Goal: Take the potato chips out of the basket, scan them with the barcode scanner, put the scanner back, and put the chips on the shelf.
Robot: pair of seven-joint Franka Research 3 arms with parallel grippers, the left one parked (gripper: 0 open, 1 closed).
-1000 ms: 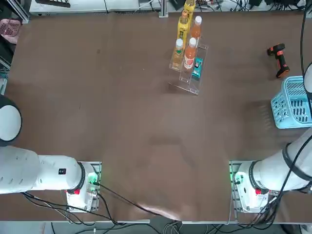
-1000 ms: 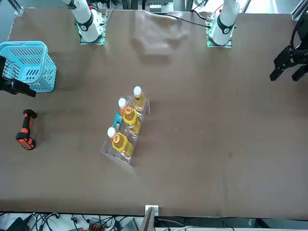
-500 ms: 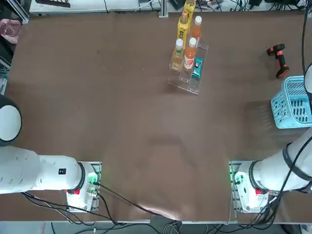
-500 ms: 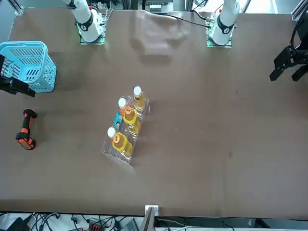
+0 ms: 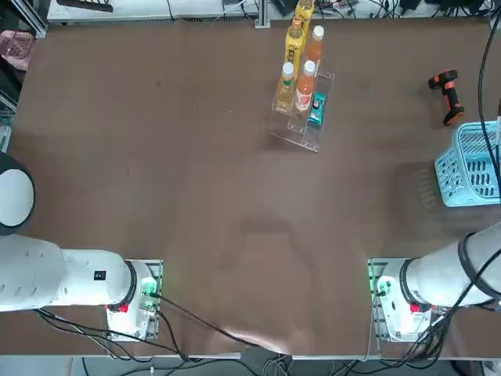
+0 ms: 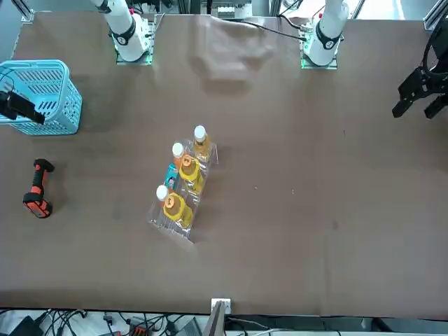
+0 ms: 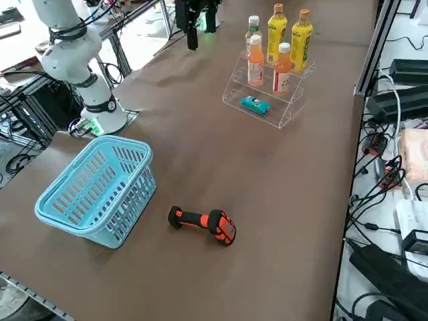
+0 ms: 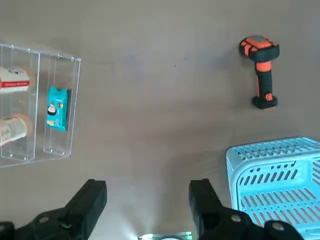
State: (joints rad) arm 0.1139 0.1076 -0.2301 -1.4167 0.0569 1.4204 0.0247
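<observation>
Your right gripper (image 8: 148,192) stands open, cut off by the wrist view's edge. The chips (image 8: 57,108) look teal-blue, small and shiny.

R arm (image 5: 446,274): I'm reaching it outward from its base, to my right | right gripper (image 8: 148,186): I'm hanging it out at the rig's right side, pointing downward | fingers (image 8: 90,200): standing wide apart, gripping nothing
</observation>
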